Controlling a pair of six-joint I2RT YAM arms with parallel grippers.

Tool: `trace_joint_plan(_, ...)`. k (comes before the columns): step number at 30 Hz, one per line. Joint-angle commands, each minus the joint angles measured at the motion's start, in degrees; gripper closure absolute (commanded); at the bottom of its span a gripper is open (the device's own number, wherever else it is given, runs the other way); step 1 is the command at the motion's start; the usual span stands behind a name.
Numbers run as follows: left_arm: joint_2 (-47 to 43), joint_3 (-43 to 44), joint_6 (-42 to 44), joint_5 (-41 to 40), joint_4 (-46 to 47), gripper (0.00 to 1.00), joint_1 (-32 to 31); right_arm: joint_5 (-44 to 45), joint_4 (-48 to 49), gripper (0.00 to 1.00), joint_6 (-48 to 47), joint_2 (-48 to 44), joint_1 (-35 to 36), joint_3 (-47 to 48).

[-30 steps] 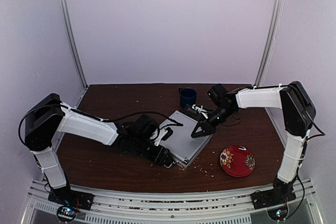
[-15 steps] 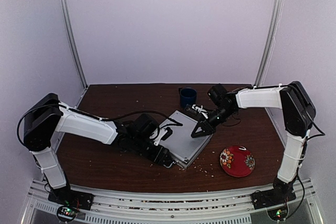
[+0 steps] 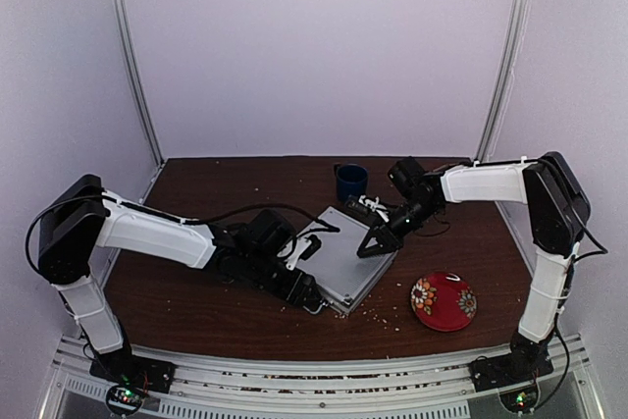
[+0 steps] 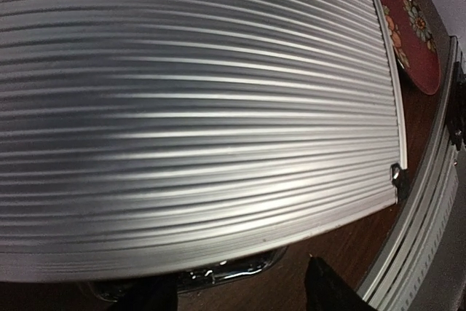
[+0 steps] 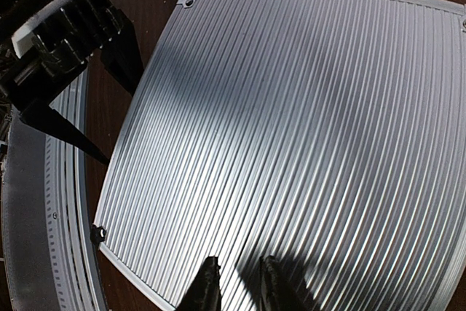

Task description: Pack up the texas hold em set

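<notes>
Briefcase [image 3: 345,257] closed; left tool [image 3: 306,297] open at near edge; right tool [image 5: 234,289] nearly closed, empty, on lid.

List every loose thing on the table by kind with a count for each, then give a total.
Silver ribbed briefcase, closed: 1
Dark blue mug: 1
Red floral bowl: 1
Total: 3
No chips or card box show outside the case.
</notes>
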Motion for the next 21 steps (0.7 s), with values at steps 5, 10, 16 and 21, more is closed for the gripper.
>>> trace_joint_plan(5, -0.38, 1.77, -0.29, -0.22, 1.57, 0.39, -0.38, 1.79, -1.95, 0.8, -1.15, 1.91, 0.21, -0.41)
trace_joint_plan(10, 0.71, 1.51, -0.29, -0.27, 2.35, 0.39, -0.41, 1.74, -2.03, 0.8, -1.24, 2.03, 0.26, -0.47)
trace_joint_plan(16, 1.49, 1.47, -0.2, -0.56, 2.94, 0.39, -0.38, 1.74, -2.1, 0.8, -1.29, 2.04, 0.25, -0.5)
trace_joint_plan(21, 2.12, 1.29, -0.11, -0.63, 3.19, 0.39, -0.41, 1.83, -2.12, 0.8, -1.4, 2.19, 0.26, -0.43)
